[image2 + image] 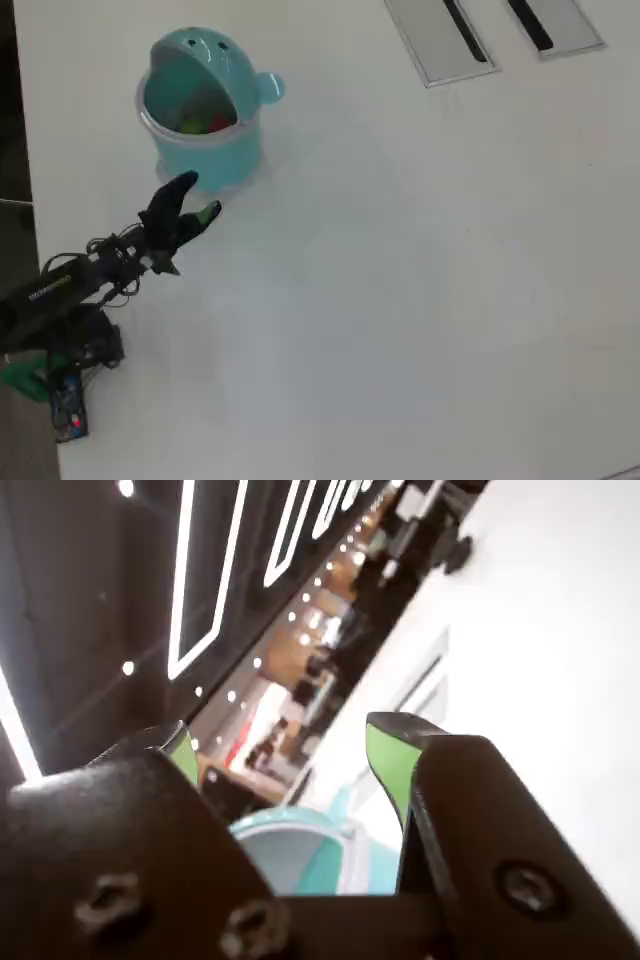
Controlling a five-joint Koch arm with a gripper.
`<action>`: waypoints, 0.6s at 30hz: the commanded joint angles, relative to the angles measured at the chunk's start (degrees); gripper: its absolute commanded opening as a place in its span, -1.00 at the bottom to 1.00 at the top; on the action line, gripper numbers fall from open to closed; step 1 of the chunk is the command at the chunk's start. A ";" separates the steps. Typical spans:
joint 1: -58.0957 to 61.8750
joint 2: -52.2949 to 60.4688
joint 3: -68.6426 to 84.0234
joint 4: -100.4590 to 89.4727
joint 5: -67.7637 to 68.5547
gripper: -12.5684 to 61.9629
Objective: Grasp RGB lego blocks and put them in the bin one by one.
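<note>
Overhead view: black two-jawed gripper (197,198) with green pads, spread apart and empty, just beside the teal round plastic bin (205,150) with domed hood. Inside the bin, red and yellow-green lego blocks (203,123); blue one not discernible. Table otherwise bare of blocks. Probably final drop done; next, retreat to rest.

Teal round bin (205,150), upright, domed hood raised at its far side, knob on the overhead view's right; stands just beyond the gripper (197,198) tips. Red and yellow-green blocks (205,122) lie inside.
</note>
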 commanded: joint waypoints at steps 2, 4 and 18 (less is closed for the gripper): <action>2.99 4.39 0.35 -10.90 2.20 0.18; 5.01 4.39 2.20 -12.92 4.66 0.18; 14.06 4.39 16.17 -25.40 15.56 0.18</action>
